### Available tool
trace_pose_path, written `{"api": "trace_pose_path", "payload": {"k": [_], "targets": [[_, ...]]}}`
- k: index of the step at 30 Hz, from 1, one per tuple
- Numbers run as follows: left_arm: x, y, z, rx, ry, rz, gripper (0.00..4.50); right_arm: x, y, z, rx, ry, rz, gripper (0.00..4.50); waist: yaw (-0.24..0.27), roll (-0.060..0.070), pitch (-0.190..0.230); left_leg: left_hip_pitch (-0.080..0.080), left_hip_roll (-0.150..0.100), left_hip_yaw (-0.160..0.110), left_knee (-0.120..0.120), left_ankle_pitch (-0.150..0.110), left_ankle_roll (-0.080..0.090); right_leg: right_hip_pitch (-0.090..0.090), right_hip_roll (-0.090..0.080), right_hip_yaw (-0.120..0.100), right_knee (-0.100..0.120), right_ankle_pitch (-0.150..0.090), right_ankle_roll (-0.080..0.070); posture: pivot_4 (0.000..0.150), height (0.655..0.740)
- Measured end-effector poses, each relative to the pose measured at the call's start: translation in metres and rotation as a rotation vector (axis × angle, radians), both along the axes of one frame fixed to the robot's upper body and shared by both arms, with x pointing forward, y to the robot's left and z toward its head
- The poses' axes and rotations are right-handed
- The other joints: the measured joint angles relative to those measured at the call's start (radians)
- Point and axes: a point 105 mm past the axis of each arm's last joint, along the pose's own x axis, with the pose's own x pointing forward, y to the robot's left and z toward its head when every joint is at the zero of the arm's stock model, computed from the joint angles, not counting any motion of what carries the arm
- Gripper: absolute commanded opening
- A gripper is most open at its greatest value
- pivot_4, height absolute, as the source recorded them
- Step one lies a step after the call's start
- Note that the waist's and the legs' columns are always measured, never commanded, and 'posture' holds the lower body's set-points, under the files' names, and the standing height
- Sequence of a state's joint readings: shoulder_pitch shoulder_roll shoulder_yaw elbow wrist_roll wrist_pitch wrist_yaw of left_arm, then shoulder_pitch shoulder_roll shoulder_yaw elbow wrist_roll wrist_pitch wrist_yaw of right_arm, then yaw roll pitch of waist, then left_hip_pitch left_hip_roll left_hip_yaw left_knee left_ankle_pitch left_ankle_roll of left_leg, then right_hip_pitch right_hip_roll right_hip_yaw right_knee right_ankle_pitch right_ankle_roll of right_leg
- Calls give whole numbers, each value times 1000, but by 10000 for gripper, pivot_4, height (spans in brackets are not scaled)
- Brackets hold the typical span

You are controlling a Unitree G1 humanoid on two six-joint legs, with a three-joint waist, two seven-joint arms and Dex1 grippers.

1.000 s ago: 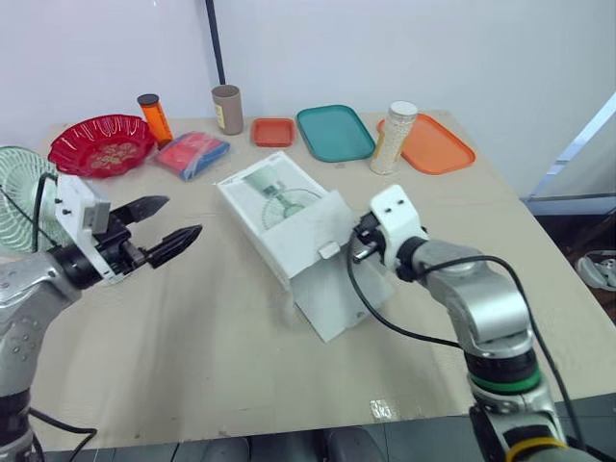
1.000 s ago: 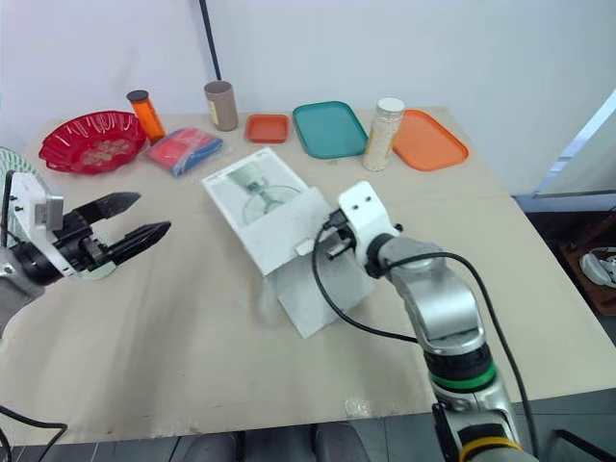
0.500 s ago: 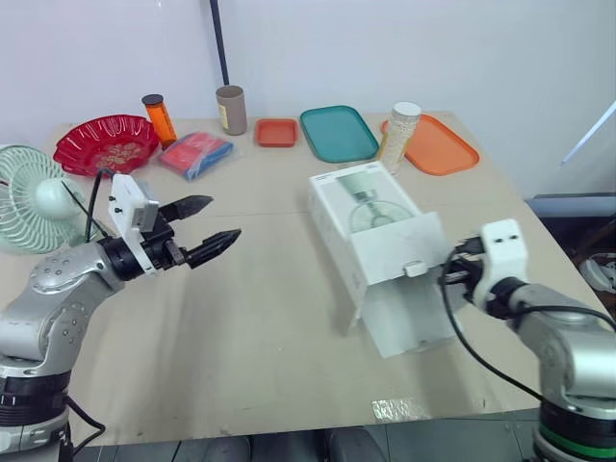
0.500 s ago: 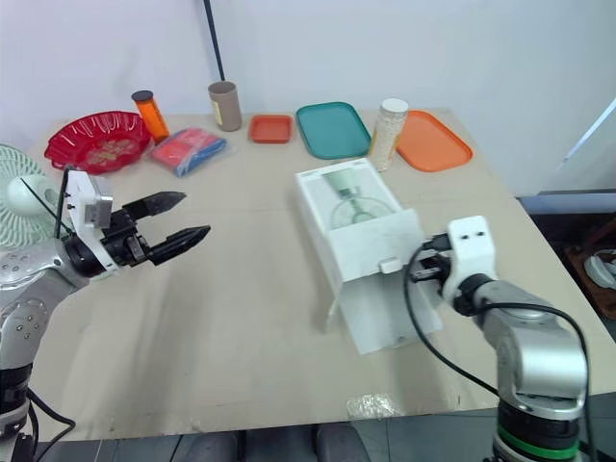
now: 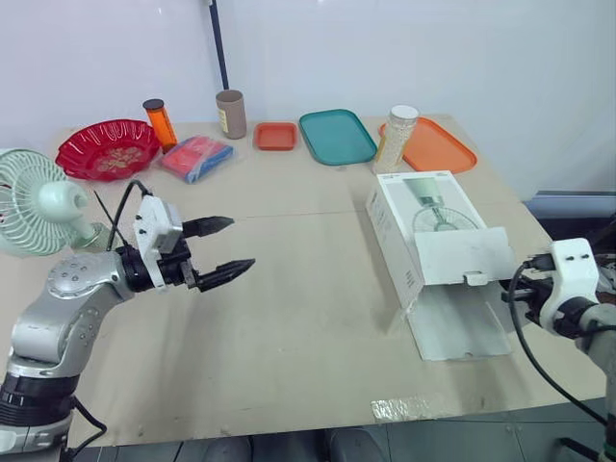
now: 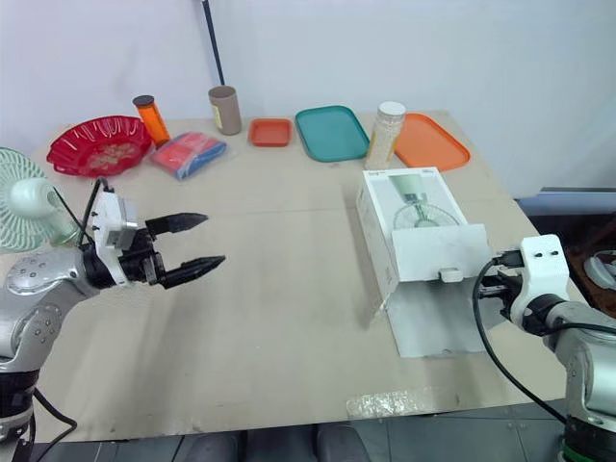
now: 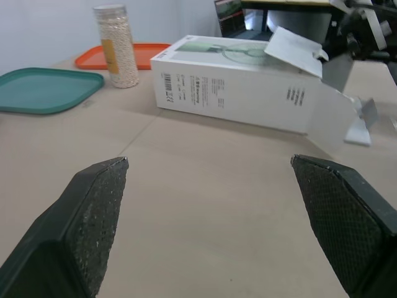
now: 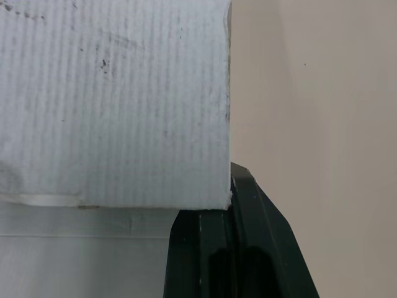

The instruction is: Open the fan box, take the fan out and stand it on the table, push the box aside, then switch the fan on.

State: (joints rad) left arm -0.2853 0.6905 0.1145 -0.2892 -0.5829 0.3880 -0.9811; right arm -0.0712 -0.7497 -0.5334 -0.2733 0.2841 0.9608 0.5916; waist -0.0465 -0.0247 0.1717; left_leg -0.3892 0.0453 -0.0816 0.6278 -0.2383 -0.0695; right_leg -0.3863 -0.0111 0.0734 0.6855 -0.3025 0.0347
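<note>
fingers of right gripper together, tips partly behind fan box flap

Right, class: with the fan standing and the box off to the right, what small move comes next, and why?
Probably turn the left gripper toward the fan: it stands upright, the box lies aside, the open fingers point away from it, and only switching on remains.
</note>
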Motion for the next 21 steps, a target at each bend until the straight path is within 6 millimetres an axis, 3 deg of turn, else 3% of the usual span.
{"api": "trace_pose_path", "payload": {"k": [10,20,21], "targets": [[-1,-15,-14,23,-1,-77,45000,-3,-49,0,-105,42,-25,134,0,1,-1,1,0,0,3,-2,3,3,0,0,-1,0,1,1500,7400],[10,-16,-11,12,-4,-73,45000,14,-60,2,-128,34,-10,134,-1,2,-1,1,0,1,5,-2,4,4,0,0,-2,-1,1,1500,7400],[10,-16,-11,13,-4,-75,45000,15,-60,2,-130,33,-8,2606,-1,2,-1,1,0,1,5,-2,4,4,0,0,-2,-1,1,1500,7400]]}}
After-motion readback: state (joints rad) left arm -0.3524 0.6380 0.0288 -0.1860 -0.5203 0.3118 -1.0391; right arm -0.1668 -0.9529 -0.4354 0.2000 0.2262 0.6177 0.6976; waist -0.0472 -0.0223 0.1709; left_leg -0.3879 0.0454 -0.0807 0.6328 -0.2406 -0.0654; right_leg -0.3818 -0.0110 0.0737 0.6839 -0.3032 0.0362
